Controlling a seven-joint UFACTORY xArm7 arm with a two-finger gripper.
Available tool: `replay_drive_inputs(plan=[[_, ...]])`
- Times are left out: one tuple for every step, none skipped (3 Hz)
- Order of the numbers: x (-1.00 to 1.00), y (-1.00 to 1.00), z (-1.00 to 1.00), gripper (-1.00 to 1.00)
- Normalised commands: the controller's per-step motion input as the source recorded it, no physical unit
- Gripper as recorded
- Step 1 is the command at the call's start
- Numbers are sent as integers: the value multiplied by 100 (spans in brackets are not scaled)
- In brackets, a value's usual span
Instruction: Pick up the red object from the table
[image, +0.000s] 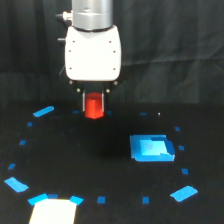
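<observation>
Above the black tabletop (100, 150), the pincer (93, 102) is closed around the red object (93, 108), held well clear of the surface; a shallow grip could let it slip.

A small bright red-orange block (93, 107) is seen against a matte black table (100, 150). The table is dotted with small blue tape marks (101, 200) and larger bright blue pieces (43, 112). A flat square tray (151, 148) is coloured vivid blue, paler at its centre. The arm's housing (93, 52) is white below a silver-grey cylinder (92, 14). The claw (93, 102) is dark with pale edges. A cream-white patch (52, 212) is shown at the bottom edge.
</observation>
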Motion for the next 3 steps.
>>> replay_drive_inputs(plan=[[6, 7, -8, -98], [-10, 47, -36, -100], [14, 3, -22, -99]])
